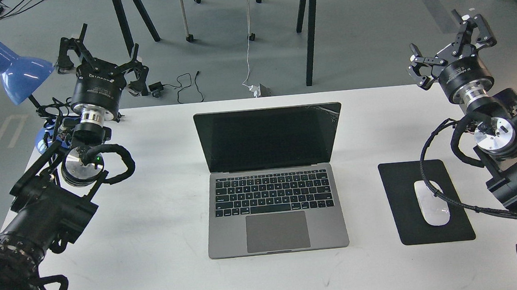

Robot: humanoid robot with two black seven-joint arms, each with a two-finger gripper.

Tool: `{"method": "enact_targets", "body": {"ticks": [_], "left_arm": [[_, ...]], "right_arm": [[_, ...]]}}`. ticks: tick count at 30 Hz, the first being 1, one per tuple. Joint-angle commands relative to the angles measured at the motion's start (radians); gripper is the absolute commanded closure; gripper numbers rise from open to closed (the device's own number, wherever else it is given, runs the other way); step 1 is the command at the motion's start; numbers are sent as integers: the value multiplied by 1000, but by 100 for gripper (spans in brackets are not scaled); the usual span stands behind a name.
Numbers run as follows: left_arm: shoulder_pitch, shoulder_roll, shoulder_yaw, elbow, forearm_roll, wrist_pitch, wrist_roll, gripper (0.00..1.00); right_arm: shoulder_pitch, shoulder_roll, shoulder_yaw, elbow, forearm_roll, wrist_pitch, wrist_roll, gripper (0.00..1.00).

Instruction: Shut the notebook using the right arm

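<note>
The notebook [274, 199] lies open in the middle of the white table, a space-grey laptop with a black keyboard, a large trackpad and a dark screen cracked at its top right corner. Its screen stands upright, facing me. My right gripper [449, 49] is raised at the far right, beyond the table's back edge, fingers spread open and holding nothing, well apart from the notebook. My left gripper [99, 54] is raised at the far left, also open and empty.
A black mouse pad [404, 184] with a white mouse [431, 203] lies right of the notebook, under the right arm's braided cable. A blue desk lamp [10, 67] stands at the back left corner. Table legs and cables are on the floor behind.
</note>
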Motion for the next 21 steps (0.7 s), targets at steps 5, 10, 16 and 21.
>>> {"method": "enact_targets", "body": {"ticks": [5, 10, 16, 21], "left_arm": [[-6, -1, 38, 3, 2, 17, 0, 0], [-5, 2, 39, 1, 1, 4, 0, 0], [-2, 2, 38, 0, -1, 3, 0, 0], [0, 4, 36, 0, -1, 3, 3, 0]], "right_arm": [[-3, 0, -1, 10, 1, 1, -1, 0], [0, 0, -30, 13, -1, 0, -3, 0], [44, 9, -108, 1, -2, -2, -3, 0], [92, 86, -160, -5, -5, -8, -3, 0]]}}
